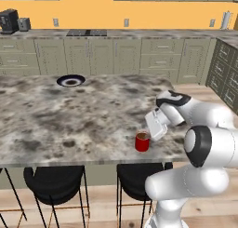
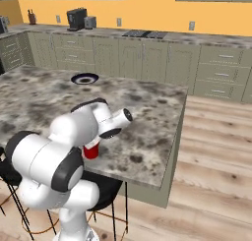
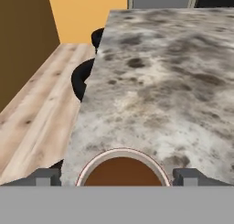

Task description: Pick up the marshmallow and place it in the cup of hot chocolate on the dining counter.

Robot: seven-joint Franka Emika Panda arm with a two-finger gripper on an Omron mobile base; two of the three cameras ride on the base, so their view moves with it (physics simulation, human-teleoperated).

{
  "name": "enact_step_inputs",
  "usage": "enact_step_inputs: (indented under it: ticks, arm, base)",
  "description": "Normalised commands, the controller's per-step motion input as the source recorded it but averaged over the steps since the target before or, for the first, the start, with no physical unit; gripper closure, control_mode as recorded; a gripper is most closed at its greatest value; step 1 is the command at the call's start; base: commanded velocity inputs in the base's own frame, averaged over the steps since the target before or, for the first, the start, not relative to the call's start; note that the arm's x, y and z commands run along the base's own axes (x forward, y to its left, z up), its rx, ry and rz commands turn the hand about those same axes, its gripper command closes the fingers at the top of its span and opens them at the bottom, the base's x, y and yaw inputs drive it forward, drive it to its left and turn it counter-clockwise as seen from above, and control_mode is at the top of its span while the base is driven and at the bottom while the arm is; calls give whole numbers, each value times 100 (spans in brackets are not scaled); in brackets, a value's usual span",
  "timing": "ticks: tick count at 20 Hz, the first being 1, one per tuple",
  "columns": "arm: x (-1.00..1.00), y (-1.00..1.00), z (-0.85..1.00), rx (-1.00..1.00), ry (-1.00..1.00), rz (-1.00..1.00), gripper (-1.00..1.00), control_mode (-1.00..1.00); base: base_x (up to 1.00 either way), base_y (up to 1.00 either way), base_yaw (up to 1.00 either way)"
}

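Marshmallow cannot be found in the left base view; one cup of hot chocolate (image 1: 142, 141) stands near the dining counter (image 1: 69, 115) front edge, one plate (image 1: 70, 80) far behind. Right base view: the arm hides the top of the cup. Hand view: gripper (image 3: 118, 176) spread wide astride the cup, nothing visible between the fingers. I judge it should stay centred over the liquid when releasing.

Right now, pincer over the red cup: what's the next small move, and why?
Probably lift the pincer straight up. Its fingertips stand wide apart, holding nothing, directly over the small red cylindrical cup of dark brown liquid on the mottled granite counter; rising would clear the rim.
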Motion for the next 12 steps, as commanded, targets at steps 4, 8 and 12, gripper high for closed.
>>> enact_step_inputs:
  ticks: [4,8,12]
  arm:
    - [-18,0,78,0,-7,0,-100,-100]
    - [-61,-1,92,0,-13,-1,-100,-100]
    - [-73,0,100,0,-10,-9,-100,-100]
  base:
    - [0,0,0]
    - [0,0,0]
    - [0,0,0]
